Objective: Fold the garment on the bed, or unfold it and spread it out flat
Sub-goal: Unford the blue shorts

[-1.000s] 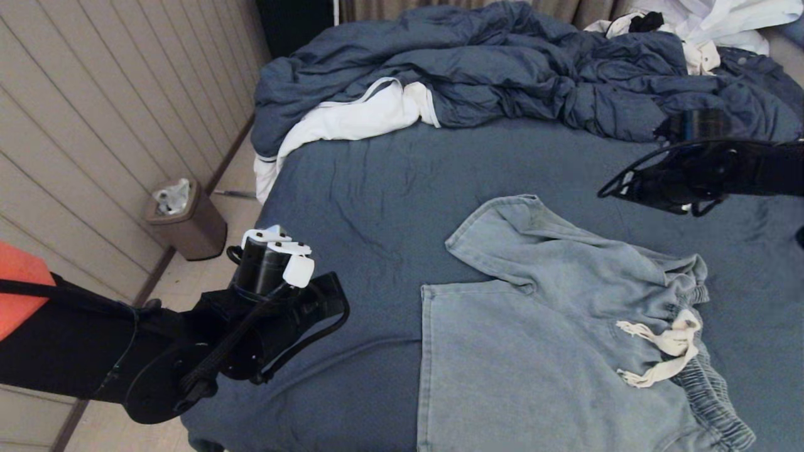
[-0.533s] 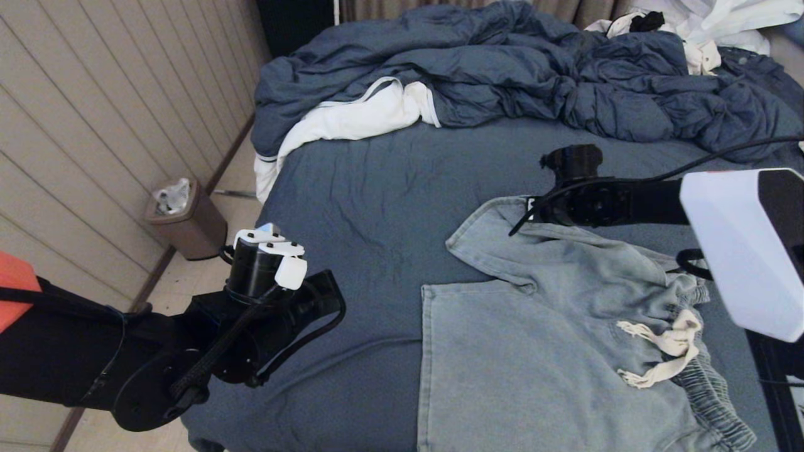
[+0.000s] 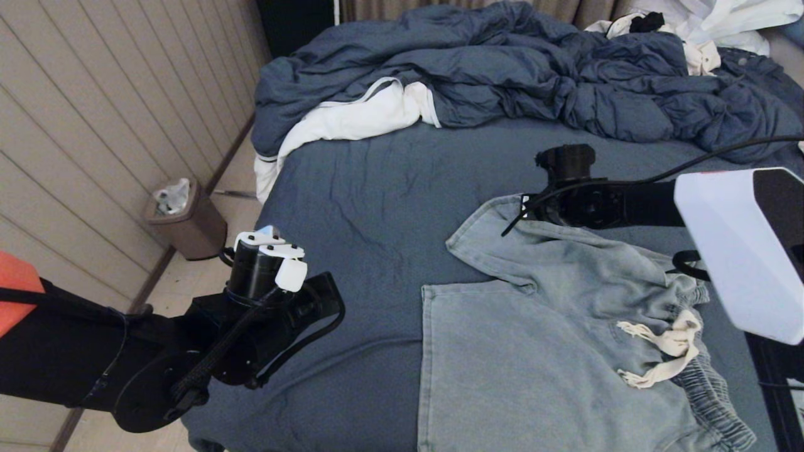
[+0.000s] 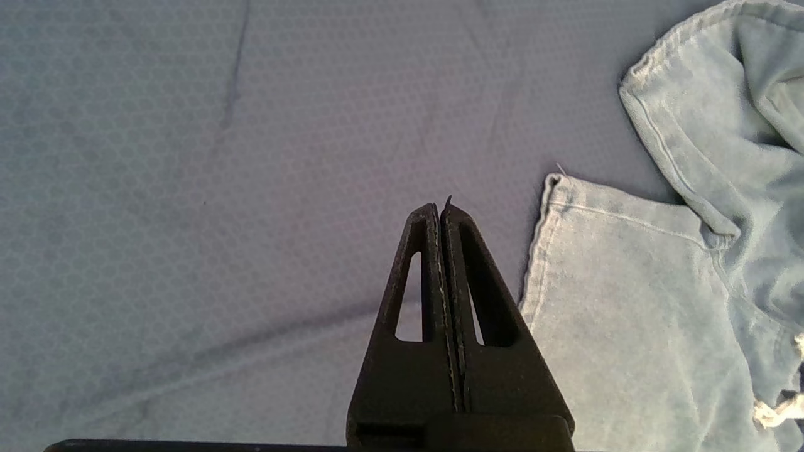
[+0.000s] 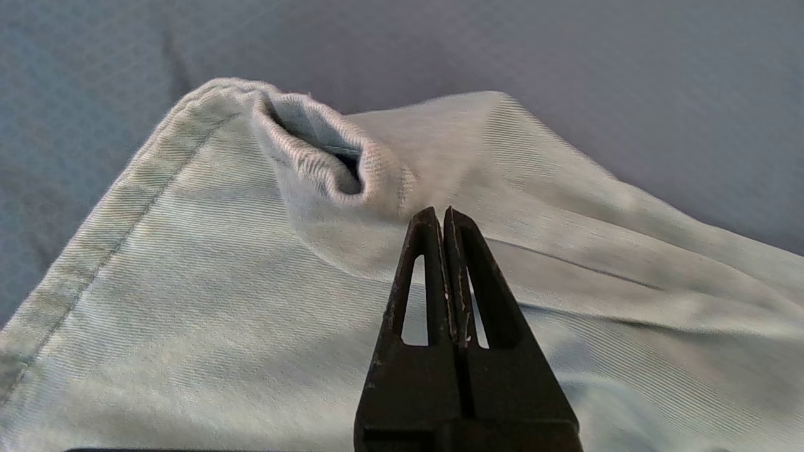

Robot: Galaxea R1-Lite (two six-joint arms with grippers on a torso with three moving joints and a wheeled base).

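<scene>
On the near right part of the bed point(image 3: 377, 188) lie the shorts point(image 3: 540, 351), light blue, with the ribbed waistband at the right and the cream drawstring point(image 3: 666, 351) loose on top. One leg lies flat toward the near edge; the other is folded and runs up toward the far left, its hem end rumpled so that a small open fold shows in the right wrist view.

The right gripper point(image 5: 445, 216) hangs over that far leg end, its two fingers pressed together with nothing between them; whether the tips touch the cloth cannot be told. In the head view its black wrist point(image 3: 584, 201) hides part of the far leg's edge, and the white arm housing point(image 3: 741, 251) covers the bed at the right.

The left gripper point(image 4: 441, 210) is at the near left edge of the bed, fingers closed flat against each other and holding nothing, over bare sheet just beside the flat leg's hem corner.

At the far end of the bed a crumpled dark blue duvet point(image 3: 502, 69) is heaped across its width, with a white cloth point(image 3: 352, 119) with thin dark trim spilling from under it over the left edge. More white fabric point(image 3: 716, 25) lies at the far right. On the floor at the left, against the panelled wall, stands a small brown bin point(image 3: 185, 220).
</scene>
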